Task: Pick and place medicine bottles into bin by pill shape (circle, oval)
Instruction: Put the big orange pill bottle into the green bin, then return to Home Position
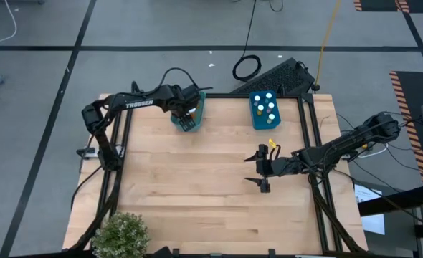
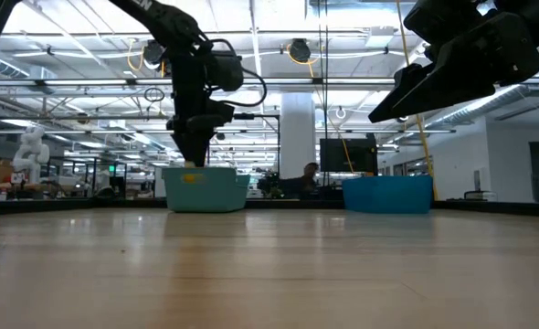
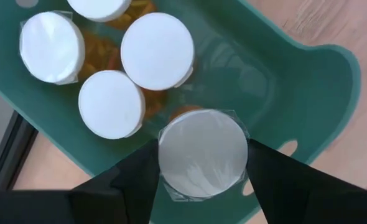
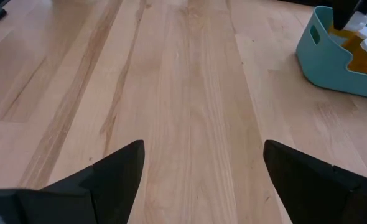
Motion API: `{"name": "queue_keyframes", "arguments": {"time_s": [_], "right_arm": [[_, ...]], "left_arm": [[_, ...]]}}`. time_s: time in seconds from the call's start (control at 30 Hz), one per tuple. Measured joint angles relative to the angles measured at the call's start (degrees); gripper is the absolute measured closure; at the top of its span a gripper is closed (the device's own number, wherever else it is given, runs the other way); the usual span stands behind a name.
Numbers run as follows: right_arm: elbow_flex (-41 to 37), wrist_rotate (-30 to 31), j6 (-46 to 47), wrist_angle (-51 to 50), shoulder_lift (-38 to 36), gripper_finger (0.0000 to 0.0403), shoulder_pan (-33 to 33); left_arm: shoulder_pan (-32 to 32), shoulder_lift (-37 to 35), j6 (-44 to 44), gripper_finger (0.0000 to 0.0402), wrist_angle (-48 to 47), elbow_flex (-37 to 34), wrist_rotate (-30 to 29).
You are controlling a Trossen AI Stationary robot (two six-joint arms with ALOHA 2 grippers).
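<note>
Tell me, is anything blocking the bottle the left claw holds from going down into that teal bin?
Nothing visible. The left gripper holds a white-capped bottle over an open patch of the teal bin, beside four bottles already inside. The right gripper waits over the bare table.

Left pincer (image 3: 202,163) clamped, right pincer (image 4: 202,163) agape.

Legible text: one item. "TROSSEN", white capital letters, printed along the dark left arm (image 1: 136,104), read in the high view near the tabletop's far left corner. No other labels, numbers or signs readable.
</note>
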Motion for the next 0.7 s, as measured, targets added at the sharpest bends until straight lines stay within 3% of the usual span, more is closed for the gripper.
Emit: {"name": "queue_keyframes", "arguments": {"time_s": [0.3,0.7], "right_arm": [[0.0,0.0,0.0,0.0,0.0,0.0080,0.0],[0.0,0.0,0.0,0.0,0.0,0.0080,0.0]], "left_arm": [[0.1,0.0,0.0,0.0182,0.0,-0.2,-0.2],[0.1,0.0,-0.2,0.0160,0.1,-0.2,-0.2]]}}
